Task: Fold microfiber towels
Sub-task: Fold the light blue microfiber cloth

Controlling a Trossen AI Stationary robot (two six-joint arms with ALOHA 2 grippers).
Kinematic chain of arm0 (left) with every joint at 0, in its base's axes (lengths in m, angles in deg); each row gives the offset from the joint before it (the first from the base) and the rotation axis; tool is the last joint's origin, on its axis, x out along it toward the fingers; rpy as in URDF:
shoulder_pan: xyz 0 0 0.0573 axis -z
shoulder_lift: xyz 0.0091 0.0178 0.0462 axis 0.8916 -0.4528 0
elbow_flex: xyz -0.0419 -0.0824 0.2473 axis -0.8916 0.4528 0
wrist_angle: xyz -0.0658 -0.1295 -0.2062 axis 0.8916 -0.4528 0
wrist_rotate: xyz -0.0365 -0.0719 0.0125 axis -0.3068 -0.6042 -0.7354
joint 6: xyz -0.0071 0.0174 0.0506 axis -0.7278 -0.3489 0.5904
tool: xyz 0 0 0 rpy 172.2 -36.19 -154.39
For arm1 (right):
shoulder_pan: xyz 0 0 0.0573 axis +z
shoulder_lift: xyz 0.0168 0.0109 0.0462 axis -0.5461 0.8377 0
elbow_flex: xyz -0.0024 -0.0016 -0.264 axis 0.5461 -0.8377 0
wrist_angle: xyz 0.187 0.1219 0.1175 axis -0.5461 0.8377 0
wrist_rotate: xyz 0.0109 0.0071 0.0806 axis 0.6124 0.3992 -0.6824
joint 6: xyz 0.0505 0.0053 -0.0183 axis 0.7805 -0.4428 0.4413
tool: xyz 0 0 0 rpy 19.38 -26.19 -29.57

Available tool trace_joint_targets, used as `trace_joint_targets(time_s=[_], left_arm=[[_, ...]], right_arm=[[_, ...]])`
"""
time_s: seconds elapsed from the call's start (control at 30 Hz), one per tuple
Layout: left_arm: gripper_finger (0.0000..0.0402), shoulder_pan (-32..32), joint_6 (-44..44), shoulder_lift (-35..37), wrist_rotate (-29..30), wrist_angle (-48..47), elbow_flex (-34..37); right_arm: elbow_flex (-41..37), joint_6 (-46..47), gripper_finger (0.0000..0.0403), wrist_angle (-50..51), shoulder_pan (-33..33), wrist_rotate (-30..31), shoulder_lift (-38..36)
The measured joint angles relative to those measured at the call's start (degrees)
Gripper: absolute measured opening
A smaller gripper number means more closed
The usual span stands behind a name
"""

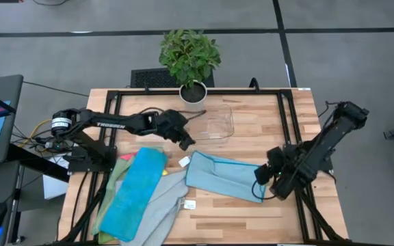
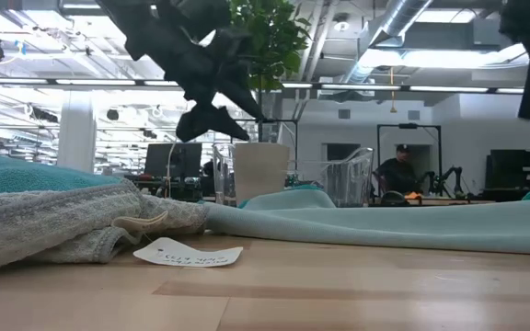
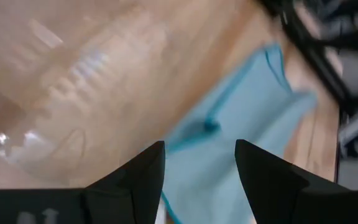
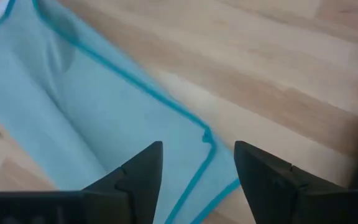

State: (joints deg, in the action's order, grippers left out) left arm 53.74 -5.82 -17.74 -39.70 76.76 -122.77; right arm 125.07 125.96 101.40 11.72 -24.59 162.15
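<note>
Microfiber towels lie across the lower half of the high view: a light grey-teal folded towel with teal edging (image 1: 224, 176) sits at centre right on the pale wooden table (image 1: 252, 215), and a heap at lower left holds a bright blue towel (image 1: 137, 193) on top of a grey towel (image 1: 164, 205), with pink (image 1: 126, 156), yellow (image 1: 163, 172) and green (image 1: 108, 195) edges showing beneath. That makes six towels that can be counted, though the heap hides most of the lower ones.

Only the high view shows the whole layout, with one clear plastic tray (image 1: 219, 123) and one potted green plant in a white pot (image 1: 191, 63) at the upper centre. The low view alone shows the room beyond the table, where a person (image 2: 398, 172) sits at centre right, and it also shows a white label (image 2: 189, 253) lying on the wood at lower left. The right wrist view shows the teal-edged towel's corner close up.

The left gripper (image 1: 184, 141) hangs over bare wood between the tray and the heap, fingers apart and holding nothing. The right gripper (image 1: 263, 187) is at the right end of the teal-edged towel, its two dark fingers spread above that corner with nothing clamped between them; whether they touch the cloth cannot be told.
</note>
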Motion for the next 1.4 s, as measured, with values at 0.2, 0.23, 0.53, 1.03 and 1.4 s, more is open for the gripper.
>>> trace_joint_targets(time_s=[0.2,0.23,0.53,1.03,1.4], left_arm=[[0.0188,8.4,1.5,0.0,3.9,0.7,0.0],[0.0188,10.1,2.5,-0.2,7.5,0.3,0.2],[0.0188,8.4,15.5,-6.0,8.0,9.1,1.3],[0.0188,13.9,21.5,-11.0,3.3,11.7,1.1],[0.0170,26.7,11.5,-16.1,22.3,9.0,1.3]], right_arm=[[-3.5,-3.4,0.0222,-7.0,-2.7,-1.0,1.5],[-4.0,-3.4,0.0221,-7.2,-2.8,-1.0,1.5],[-6.1,-6.4,0.0221,-7.5,-2.9,-3.2,-1.8],[-6.1,-6.3,0.0220,-15.9,1.6,-4.3,-0.3],[-6.1,-4.8,0.0220,-23.3,2.4,-4.2,5.5]])
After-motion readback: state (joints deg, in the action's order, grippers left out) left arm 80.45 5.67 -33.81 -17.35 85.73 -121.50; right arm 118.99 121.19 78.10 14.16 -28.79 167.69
